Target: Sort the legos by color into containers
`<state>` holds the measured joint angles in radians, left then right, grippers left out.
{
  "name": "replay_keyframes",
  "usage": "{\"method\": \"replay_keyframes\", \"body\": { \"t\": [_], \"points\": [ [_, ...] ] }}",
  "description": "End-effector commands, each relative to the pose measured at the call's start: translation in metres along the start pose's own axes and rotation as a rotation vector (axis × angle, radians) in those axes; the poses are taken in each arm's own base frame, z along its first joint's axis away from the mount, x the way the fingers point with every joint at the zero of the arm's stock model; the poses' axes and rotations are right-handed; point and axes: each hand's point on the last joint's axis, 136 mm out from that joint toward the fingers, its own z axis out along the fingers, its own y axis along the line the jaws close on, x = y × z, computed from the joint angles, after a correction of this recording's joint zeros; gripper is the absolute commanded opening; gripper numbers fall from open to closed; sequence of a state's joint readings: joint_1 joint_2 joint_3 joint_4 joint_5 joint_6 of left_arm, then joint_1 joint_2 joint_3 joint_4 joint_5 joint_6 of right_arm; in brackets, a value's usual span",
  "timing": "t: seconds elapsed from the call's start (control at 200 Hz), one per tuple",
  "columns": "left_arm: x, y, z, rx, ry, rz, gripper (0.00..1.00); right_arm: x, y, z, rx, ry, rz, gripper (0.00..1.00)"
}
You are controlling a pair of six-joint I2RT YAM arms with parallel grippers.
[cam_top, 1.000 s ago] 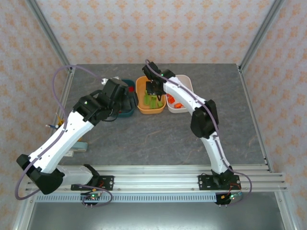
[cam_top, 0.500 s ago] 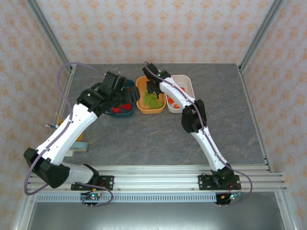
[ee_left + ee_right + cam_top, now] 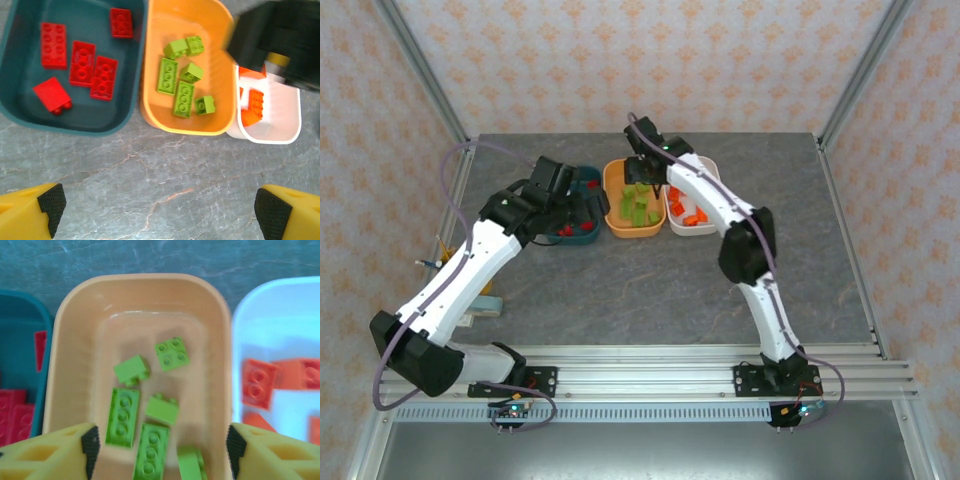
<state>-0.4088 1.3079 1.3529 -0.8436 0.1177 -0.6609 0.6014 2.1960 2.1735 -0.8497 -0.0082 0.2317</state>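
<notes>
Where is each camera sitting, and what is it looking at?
Top external: high behind the bases, looking down on both arms and three tubs.
Left wrist: straight down past the open left pincer at all three tubs.
Right wrist: straight down past the open right pincer into the orange tub.
Shared: both wrists see green legos.

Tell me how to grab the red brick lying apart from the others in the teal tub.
Pinch the lone red brick across two opposite side faces, coming straight down: it lies flat, studs up, with bare teal tub floor on every side but the right, where the tub wall is close.
</notes>
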Motion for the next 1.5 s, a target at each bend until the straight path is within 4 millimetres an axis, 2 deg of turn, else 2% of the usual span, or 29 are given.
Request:
{"method": "replay_keyframes", "body": {
  "t": [0.0, 0.02, 0.03, 0.125, 0.24, 0.335, 0.41, 0.43, 0.455, 0.515, 0.596, 0.711, 0.801, 0.861, 0.986, 1.096, 1.241, 1.301, 1.411, 1.491],
  "points": [
    [-0.001, 0.013, -0.005, 0.040, 0.000, -0.084, 1.00, -0.034, -0.020, -0.081, -0.021, -0.224, 0.061, 0.83],
    [-0.002, 0.015, -0.006, 0.046, -0.003, -0.088, 1.00, -0.033, -0.025, -0.092, -0.023, -0.244, 0.072, 0.97],
    [-0.002, 0.017, -0.006, 0.046, -0.006, -0.092, 1.00, -0.029, -0.029, -0.094, -0.019, -0.243, 0.074, 1.00],
    [-0.008, 0.036, -0.011, 0.005, -0.048, -0.083, 1.00, -0.002, -0.062, -0.127, 0.019, -0.292, 0.095, 0.99],
    [-0.016, 0.070, -0.021, -0.159, -0.126, -0.034, 1.00, 0.036, -0.105, -0.161, 0.111, -0.325, 0.087, 1.00],
    [-0.027, 0.109, -0.033, -0.359, -0.244, -0.041, 1.00, 0.067, -0.173, -0.187, 0.393, -0.368, 0.192, 1.00],
    [-0.037, 0.140, -0.044, -0.516, -0.381, -0.055, 1.00, 0.093, -0.215, -0.189, 0.491, -0.344, 0.253, 1.00],
    [-0.039, 0.145, -0.046, -0.538, -0.413, -0.046, 1.00, 0.102, -0.226, -0.184, 0.513, -0.331, 0.266, 1.00],
    [-0.040, 0.148, -0.046, -0.550, -0.444, -0.028, 1.00, 0.107, -0.236, -0.189, 0.507, -0.354, 0.297, 1.00],
    [-0.042, 0.154, -0.043, -0.559, -0.511, 0.030, 1.00, 0.125, -0.258, -0.181, 0.507, -0.399, 0.324, 1.00],
    [-0.043, 0.160, -0.032, -0.568, -0.575, 0.103, 1.00, 0.141, -0.286, -0.180, 0.555, -0.527, 0.360, 1.00],
    [-0.037, 0.168, -0.005, -0.575, -0.530, 0.201, 1.00, 0.156, -0.297, -0.161, 0.562, -0.631, 0.320, 1.00],
    [-0.031, 0.174, 0.018, -0.568, -0.469, 0.275, 1.00, 0.163, -0.298, -0.139, 0.589, -0.555, 0.217, 1.00],
    [-0.031, 0.182, 0.028, -0.565, -0.462, 0.261, 1.00, 0.165, -0.299, -0.122, 0.587, -0.501, 0.183, 1.00],
    [-0.034, 0.198, 0.052, -0.547, -0.463, 0.218, 1.00, 0.163, -0.304, -0.094, 0.559, -0.524, 0.196, 1.00],
    [-0.041, 0.204, 0.073, -0.526, -0.482, 0.227, 1.00, 0.154, -0.305, -0.071, 0.522, -0.511, 0.199, 1.00],
    [-0.056, 0.206, 0.100, -0.476, -0.508, 0.227, 1.00, 0.128, -0.304, -0.057, 0.470, -0.570, 0.168, 1.00],
    [-0.063, 0.206, 0.109, -0.461, -0.516, 0.231, 1.00, 0.124, -0.306, -0.049, 0.458, -0.572, 0.149, 1.00],
    [-0.062, 0.210, 0.127, -0.439, -0.482, 0.236, 1.00, 0.135, -0.320, -0.039, 0.417, -0.592, 0.221, 1.00],
    [-0.059, 0.201, 0.126, -0.382, -0.500, 0.267, 1.00, 0.143, -0.325, -0.040, 0.403, -0.638, 0.251, 1.00]
  ]
}}
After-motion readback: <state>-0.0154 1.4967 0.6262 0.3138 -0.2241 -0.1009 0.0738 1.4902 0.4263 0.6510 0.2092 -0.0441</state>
